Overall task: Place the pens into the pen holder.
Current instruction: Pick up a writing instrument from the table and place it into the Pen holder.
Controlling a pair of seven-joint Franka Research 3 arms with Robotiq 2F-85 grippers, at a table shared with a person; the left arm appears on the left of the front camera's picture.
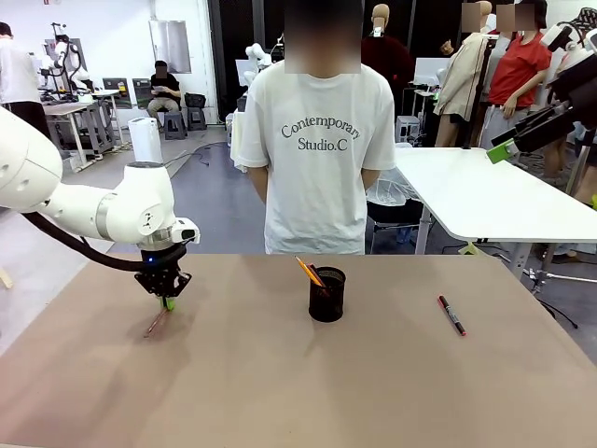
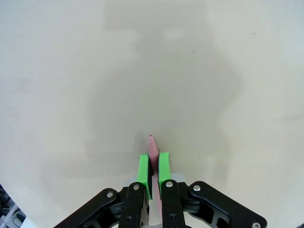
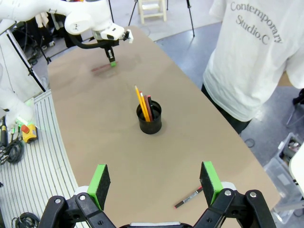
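**Front view.**
- Left gripper (image 1: 168, 301): low over the table (image 1: 280, 392), at 9 o'clock from the pen holder (image 1: 327, 297). Its jaws are clamped on the reddish-pink pen (image 1: 156, 322).
- Reddish-pink pen: slants away from the pads toward 7 o'clock. Whether its lower end touches the table cannot be told.
- Pen holder: upright at mid-table, with the yellow-orange pencil (image 1: 309, 272) in it, leaning toward 11 o'clock.
- Red-and-black marker (image 1: 452, 315): flat on the table at 3 o'clock from the holder, well apart from it.
- Person (image 1: 317, 140): stands at the far edge, at 12 o'clock.

**Left wrist view.**
- Left gripper (image 2: 154, 166): green pads narrow, pressed on either side of the pink pen (image 2: 153, 148).
- Pink pen: its tip pokes out past the pads toward 12 o'clock, with bare tabletop (image 2: 190, 71) beyond.

**Right wrist view.**
- Right gripper (image 3: 156, 180): jaws spread wide, holding nothing, high above the table.
- Pen holder (image 3: 149, 121): at 12 o'clock from the gripper, with the pencil (image 3: 140, 102) and a darker stick (image 3: 149, 108) inside.
- Marker (image 3: 188, 197): lies at 5 o'clock from the holder.
- Left gripper (image 3: 112, 61): at 11 o'clock from the holder, with the pink pen (image 3: 100, 69) in its grip.
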